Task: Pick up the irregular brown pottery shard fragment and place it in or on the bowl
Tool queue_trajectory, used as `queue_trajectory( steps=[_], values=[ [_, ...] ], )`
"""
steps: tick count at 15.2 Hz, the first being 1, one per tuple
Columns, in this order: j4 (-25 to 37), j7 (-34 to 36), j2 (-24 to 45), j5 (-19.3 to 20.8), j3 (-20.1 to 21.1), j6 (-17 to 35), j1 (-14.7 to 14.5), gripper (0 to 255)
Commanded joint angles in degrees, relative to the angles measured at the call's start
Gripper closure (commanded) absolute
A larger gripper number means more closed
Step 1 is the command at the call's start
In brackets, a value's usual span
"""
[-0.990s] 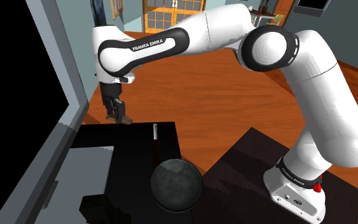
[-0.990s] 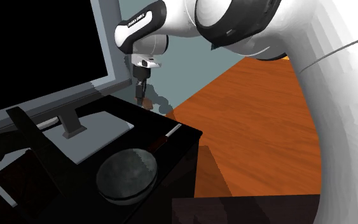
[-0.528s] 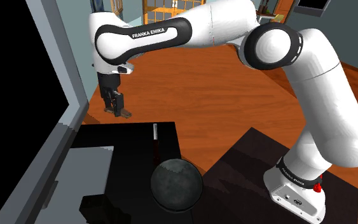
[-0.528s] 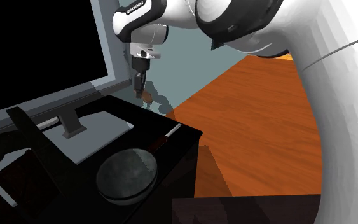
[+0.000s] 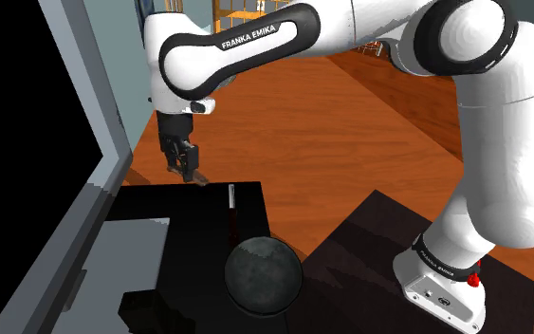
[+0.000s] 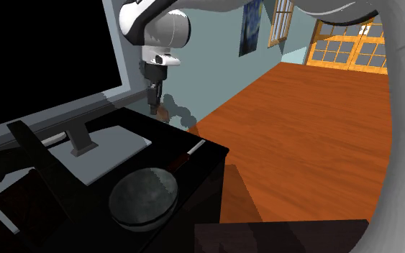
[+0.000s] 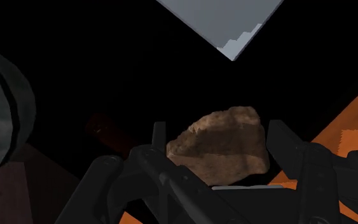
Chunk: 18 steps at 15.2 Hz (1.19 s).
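1. The brown shard (image 7: 225, 149) is clasped in the end effector (image 7: 217, 130). It hangs in the air, higher than the bowl (image 5: 263, 275), over the corner of the worktop (image 5: 208, 220) farthest from it.
2. The two black fingers are closed partway onto the shard, one at each side. The shard's longer dimension seems to run from finger to finger – across the grip, not along it.
3. The coming move turns on one relation: the bowl sits on the side of the end effector (image 5: 187, 167) that faces the robot's stand, and lower. My judgement is that the carry runs back toward the stand and then down over the rim.
4. A slim stick-like tool (image 5: 231, 204) lies on the worktop between the bowl and the spot beneath the shard (image 5: 196, 178). Its near end is just beside the bowl's rim – a low pass could brush it.
5. Count: one shard, one bowl, one slim tool, one arm, so no choice of hand arises.
6. In the second exterior view the shard (image 6: 163, 112) hangs beyond the bowl (image 6: 143, 198), near the worktop's back edge.
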State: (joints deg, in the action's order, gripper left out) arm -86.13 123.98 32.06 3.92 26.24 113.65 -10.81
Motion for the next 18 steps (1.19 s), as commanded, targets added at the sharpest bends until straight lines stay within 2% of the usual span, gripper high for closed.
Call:
queue_trajectory(
  steps=[1,9,10,11,18],
  values=[
    [-7.0,0.6,-4.6,-1.4,1.1,2.8,0.8,255],
    [-28.9,1.4,-20.4,-8.8,5.4,10.5,2.5,255],
    [-26.5,1.6,-18.2,-7.5,4.8,10.0,2.2,255],
    [-26.5,1.6,-18.2,-7.5,4.8,10.0,2.2,0],
    [-36.9,-8.9,-20.5,-16.1,2.5,23.1,9.7,0]
  ],
)
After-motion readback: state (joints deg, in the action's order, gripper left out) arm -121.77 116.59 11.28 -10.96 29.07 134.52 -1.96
